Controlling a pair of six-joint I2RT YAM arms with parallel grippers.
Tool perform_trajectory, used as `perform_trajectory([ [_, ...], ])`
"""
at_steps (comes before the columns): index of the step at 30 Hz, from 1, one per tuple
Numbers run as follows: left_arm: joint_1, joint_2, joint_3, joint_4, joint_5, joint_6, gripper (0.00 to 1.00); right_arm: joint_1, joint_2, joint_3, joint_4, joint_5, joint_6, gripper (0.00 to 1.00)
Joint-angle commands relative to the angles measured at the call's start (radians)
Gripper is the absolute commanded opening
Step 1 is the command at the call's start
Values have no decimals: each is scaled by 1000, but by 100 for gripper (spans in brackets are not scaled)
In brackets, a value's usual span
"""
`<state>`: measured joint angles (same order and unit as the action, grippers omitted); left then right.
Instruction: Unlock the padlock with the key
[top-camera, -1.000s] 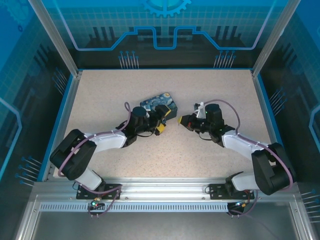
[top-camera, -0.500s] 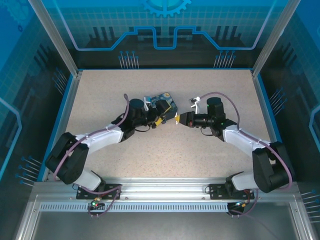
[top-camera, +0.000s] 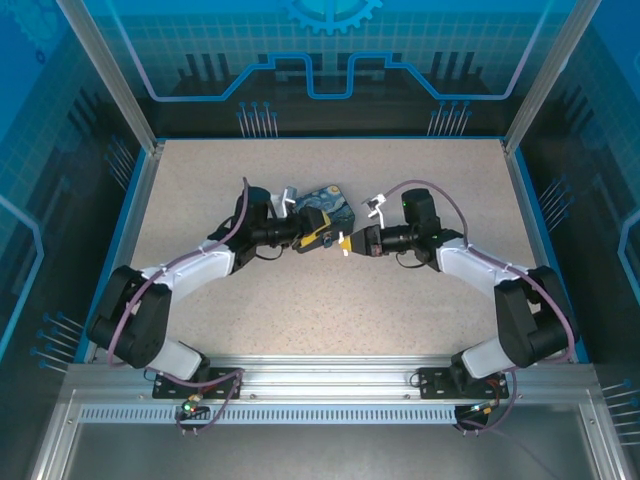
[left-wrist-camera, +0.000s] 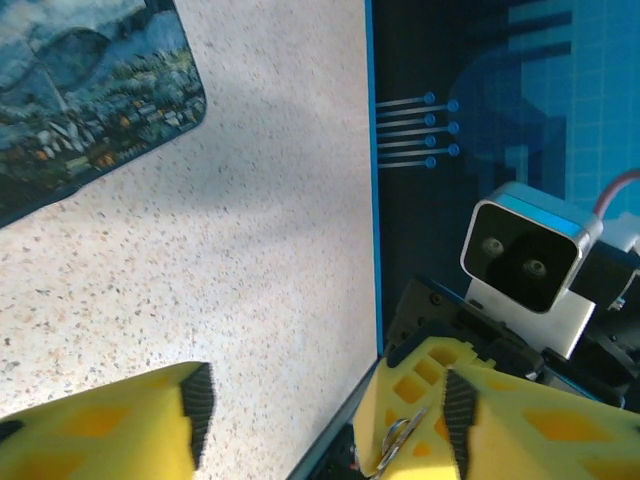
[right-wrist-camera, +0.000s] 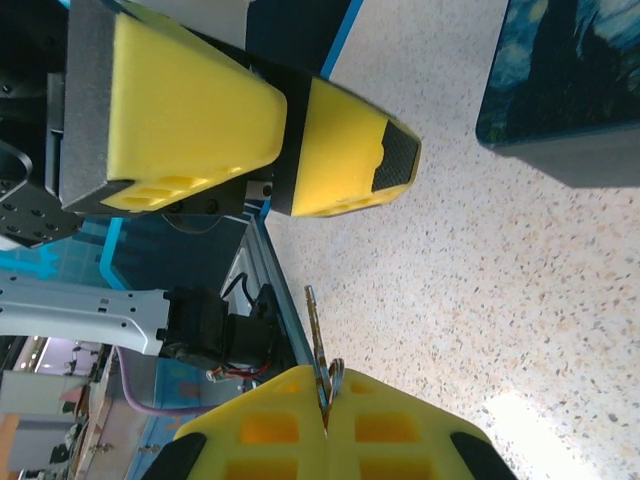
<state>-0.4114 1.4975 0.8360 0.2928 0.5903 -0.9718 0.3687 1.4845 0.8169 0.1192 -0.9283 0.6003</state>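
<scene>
My right gripper (right-wrist-camera: 328, 388) is shut on the key (right-wrist-camera: 316, 335), a thin golden-brown sliver. The key's blade sticks out past the yellow tips, and a small ring sits beside it. My left gripper (left-wrist-camera: 325, 400) is open. The right gripper's yellow tip and the key's ring (left-wrist-camera: 398, 440) lie just inside the left gripper's right finger. From above, the left gripper (top-camera: 318, 238) and the right gripper (top-camera: 348, 243) meet tip to tip mid-table, in front of the box. The left fingers (right-wrist-camera: 345, 150) hang just beyond the key's tip. The padlock is hidden.
The Starry Night box (top-camera: 328, 197) lies on the speckled table (top-camera: 330, 300) just behind both grippers, and its edge appears as the box (left-wrist-camera: 80, 90) and the box (right-wrist-camera: 570, 80). Blue frame rails border the table at the back, left and right.
The right arm swung toward the left one. The left gripper moved up and slightly left beside the box, the right gripper moved left, and the gap between their tips closed.
</scene>
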Motion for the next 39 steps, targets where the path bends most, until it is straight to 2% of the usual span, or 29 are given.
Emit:
perform_trajectory([
  [1, -5, 16, -2, 92, 93, -21, 59, 27, 27, 34, -16, -14, -20, 0],
  [12, -41, 54, -21, 157, 112, -51, 49, 46, 65, 47, 18, 1, 2, 0],
  [23, -56, 93, -12, 183, 115, -63, 28, 50, 66, 45, 25, 10, 6, 0],
  [32, -67, 96, -16, 190, 121, -64, 22, 50, 71, 41, 29, 22, 10, 0],
  [36, -69, 98, -19, 196, 118, -66, 14, 50, 71, 38, 31, 28, 13, 0],
  [39, -73, 99, -19, 199, 118, -69, 3, 50, 72, 37, 33, 27, 15, 0],
])
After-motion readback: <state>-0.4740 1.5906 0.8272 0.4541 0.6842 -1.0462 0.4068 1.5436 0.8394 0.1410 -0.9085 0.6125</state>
